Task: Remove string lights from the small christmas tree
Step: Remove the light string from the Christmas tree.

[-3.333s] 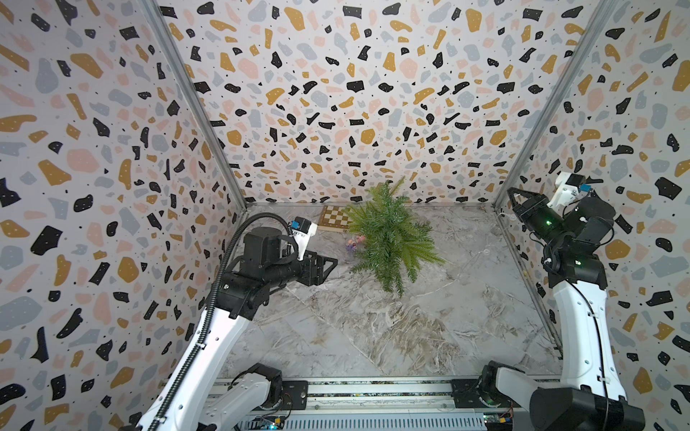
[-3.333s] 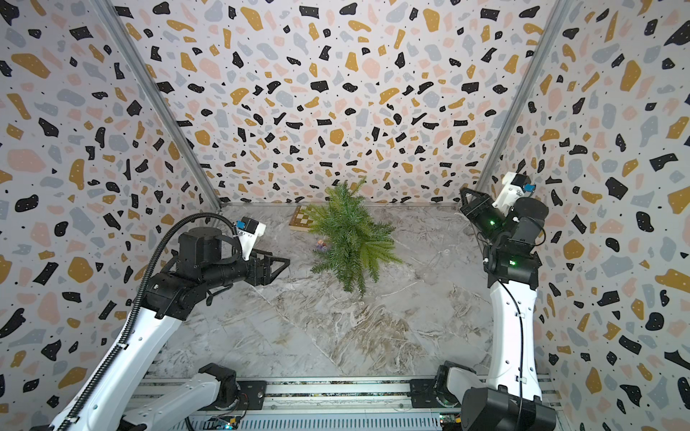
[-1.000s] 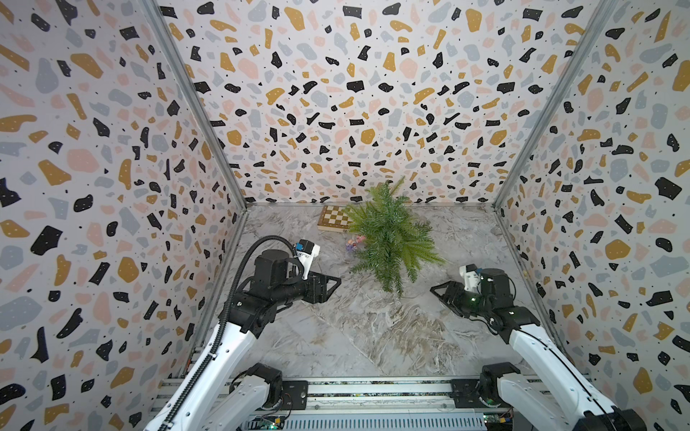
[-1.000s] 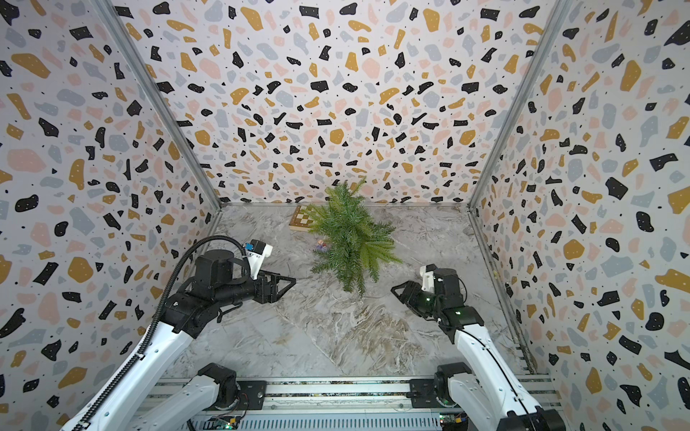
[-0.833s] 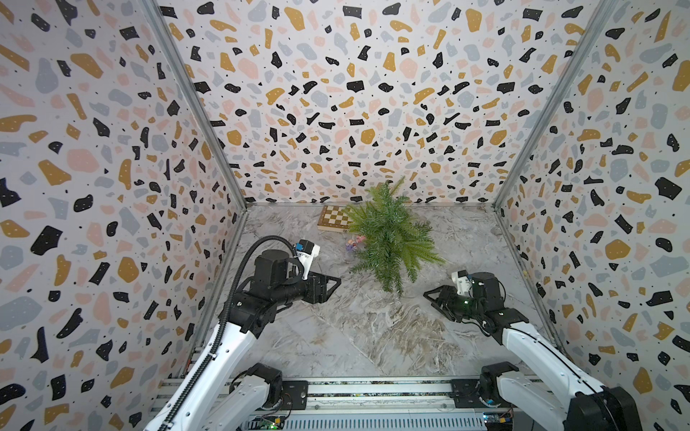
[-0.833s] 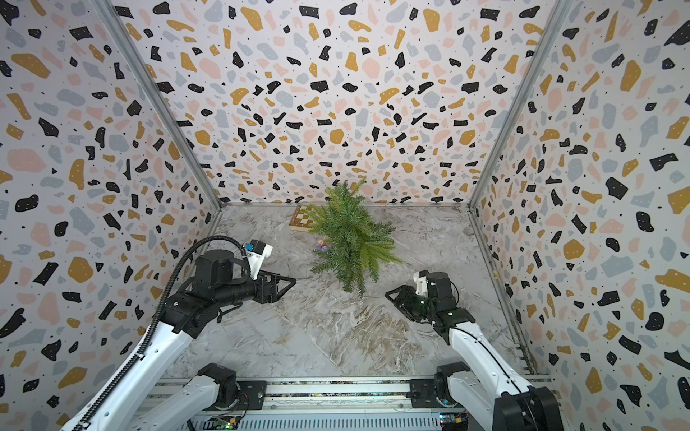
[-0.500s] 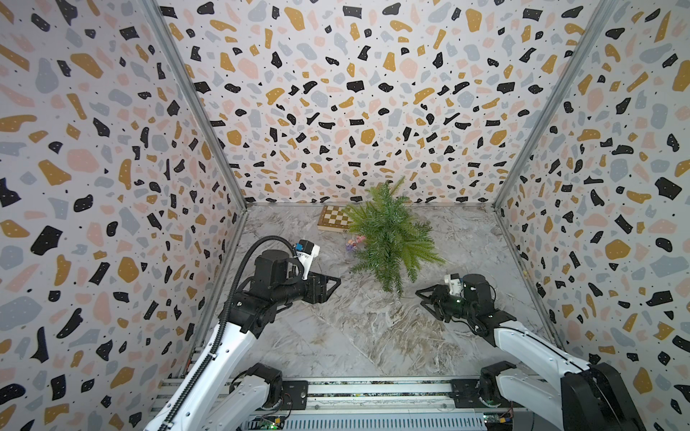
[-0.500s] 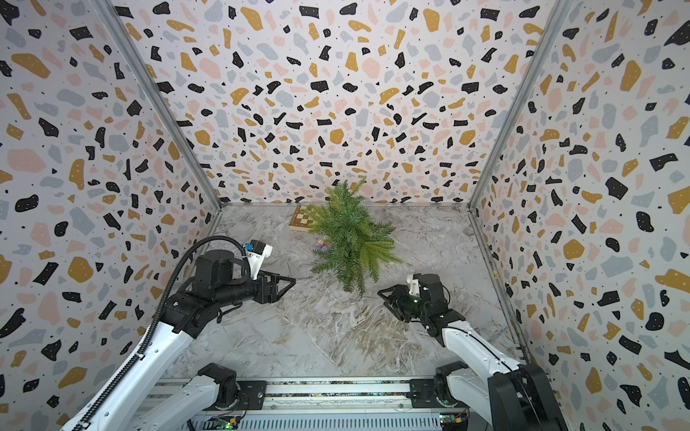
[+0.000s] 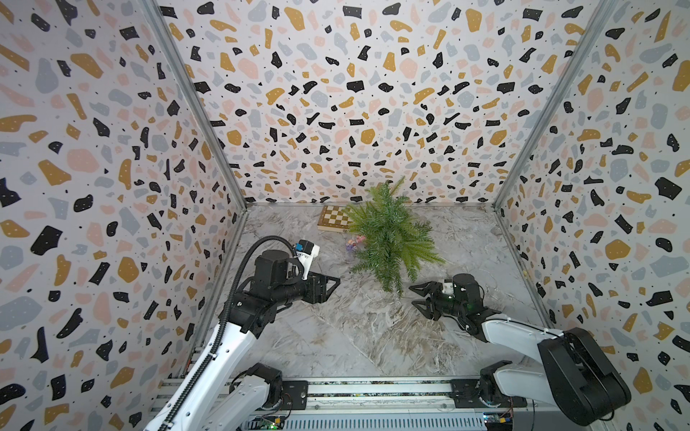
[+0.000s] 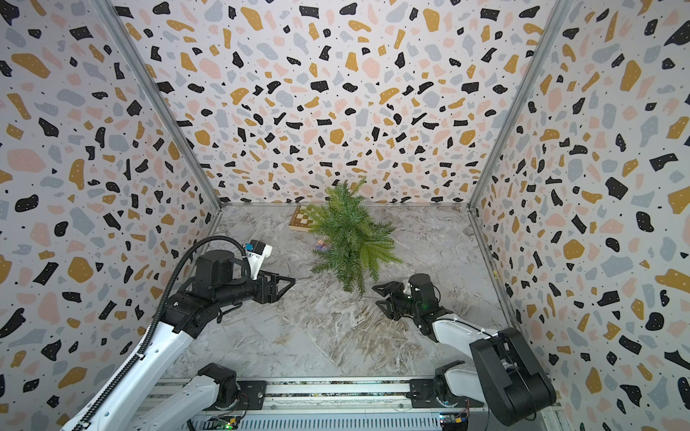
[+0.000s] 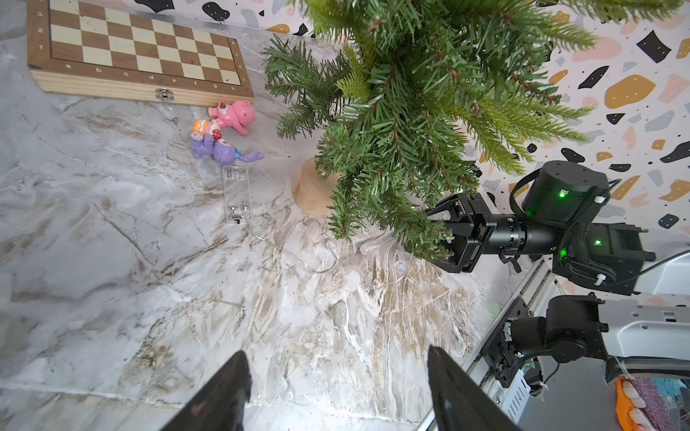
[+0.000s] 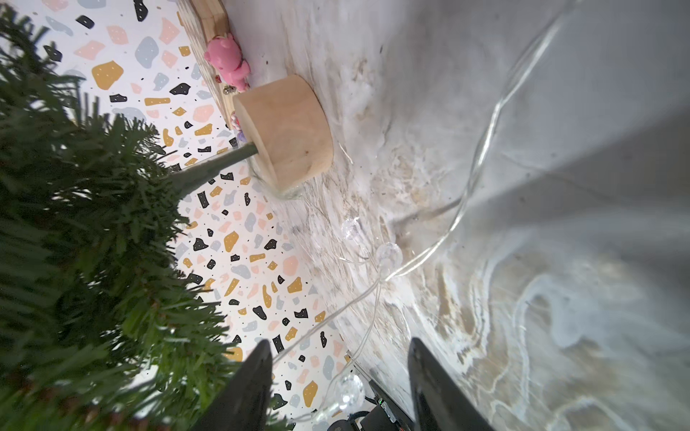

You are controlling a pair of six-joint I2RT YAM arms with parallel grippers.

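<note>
The small christmas tree [image 9: 392,239] [image 10: 351,239], an artificial pine with drooping bright green needle branches, stands upright on its round tan base [image 11: 311,190] near the back wall. Its trunk, the long axis, is vertical and the tip points up.

The string lights [image 11: 331,244] [image 12: 389,253] are a thin clear wire with small round clear bulbs. They lie mostly on the grey marble floor in front of the base. The strand has no single direction: it runs in loose curves from a clear plastic battery box [image 11: 236,194] past the base toward the right gripper [image 9: 412,295] [image 12: 338,343]. One part of it rises off the floor near the lowest branches – whether it hangs on them I cannot tell.

The right gripper is low, just beside the lowest branches. Its jaws are apart, and a bulb and some wire sit between them unclamped. The left gripper [image 9: 330,289] [image 11: 336,352] is well apart from the tree, jaws wide and empty.

A tan-and-cream wooden chessboard [image 9: 334,220] lies behind the tree, with a pink toy bear [image 11: 233,115] and a purple toy figure [image 11: 220,149] beside it
</note>
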